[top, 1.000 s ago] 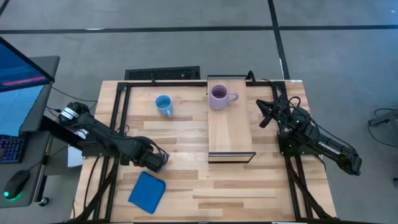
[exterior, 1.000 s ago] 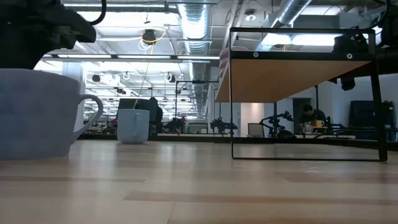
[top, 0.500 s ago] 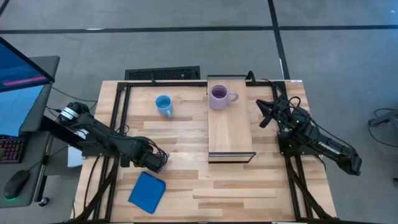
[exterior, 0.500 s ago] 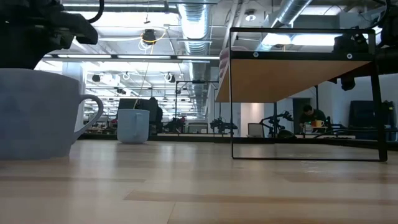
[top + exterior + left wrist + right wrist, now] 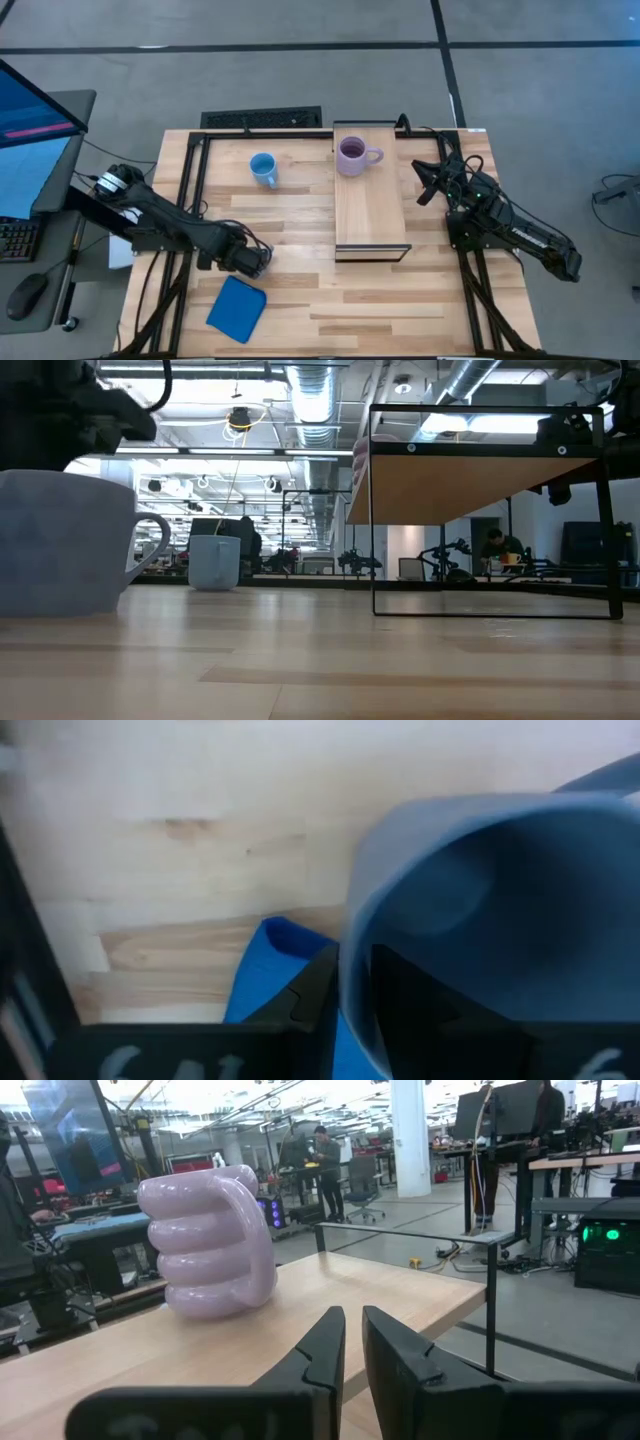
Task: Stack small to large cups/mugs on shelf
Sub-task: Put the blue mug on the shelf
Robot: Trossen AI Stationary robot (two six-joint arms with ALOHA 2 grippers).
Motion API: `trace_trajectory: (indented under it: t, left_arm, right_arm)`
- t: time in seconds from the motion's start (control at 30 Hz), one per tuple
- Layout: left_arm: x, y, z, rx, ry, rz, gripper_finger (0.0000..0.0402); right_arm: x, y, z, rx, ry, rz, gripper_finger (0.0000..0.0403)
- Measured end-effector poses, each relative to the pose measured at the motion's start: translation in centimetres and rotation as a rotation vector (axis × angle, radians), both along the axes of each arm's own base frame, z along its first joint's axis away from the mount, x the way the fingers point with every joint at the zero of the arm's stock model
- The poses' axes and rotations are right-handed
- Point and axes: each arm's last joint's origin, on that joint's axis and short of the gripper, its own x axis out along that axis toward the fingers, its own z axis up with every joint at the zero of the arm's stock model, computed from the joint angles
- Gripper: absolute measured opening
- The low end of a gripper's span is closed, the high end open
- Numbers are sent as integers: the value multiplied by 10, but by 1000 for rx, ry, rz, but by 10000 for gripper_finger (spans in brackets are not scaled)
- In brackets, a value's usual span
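The dull grey-blue mug (image 5: 60, 545) stands on the tabletop near the left front, mostly hidden under my left gripper (image 5: 252, 260) in the high view. My left gripper is shut on its rim. The bright light blue mug (image 5: 263, 168) stands on the tabletop farther back. The pale purple mug (image 5: 352, 155) stands on the far end of the light-wood shelf (image 5: 370, 215). My right gripper (image 5: 420, 182) is part open and empty, to the right of the shelf. In its wrist view it points to the right of the purple mug (image 5: 210, 1240). My left gripper holds the grey-blue mug by its rim wall (image 5: 352, 970). One finger (image 5: 410, 995) is inside the mug and the other finger (image 5: 312, 990) is outside. The fingers come from above. In the low view the mug's base is on the table.
A flat blue square pad (image 5: 237, 307) lies near the table's front left, just in front of my left gripper. A dark frame runs along the table's edges. A keyboard (image 5: 262, 119) lies beyond the far edge. People and desks show in the room behind.
The grey-blue mug has turned a little in my left gripper's hold. In the low view its handle now shows narrower, and its base stays on the table. My right arm has kept still.
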Motion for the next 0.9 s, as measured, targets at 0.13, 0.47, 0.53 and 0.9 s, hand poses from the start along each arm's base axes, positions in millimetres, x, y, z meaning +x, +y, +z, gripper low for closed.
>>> trace_trajectory:
  t: [0.13, 0.47, 0.53, 0.9]
  left_arm:
    - [-1, 0, -6, -12, 8, 24, 54]
    - [-3, 2, -6, 21, 9, -12, 25]
    - [-3, 3, -5, 44, -4, -17, 11]
    - [2, 14, -5, 139, -38, -69, 7]
  right_arm:
    - [0, 0, 0, 0, 0, 0, 64]
    - [0, 0, 0, 0, 0, 0, 64]
    - [0, 0, 0, 0, 0, 0, 64]
    - [0, 0, 0, 0, 0, 0, 64]
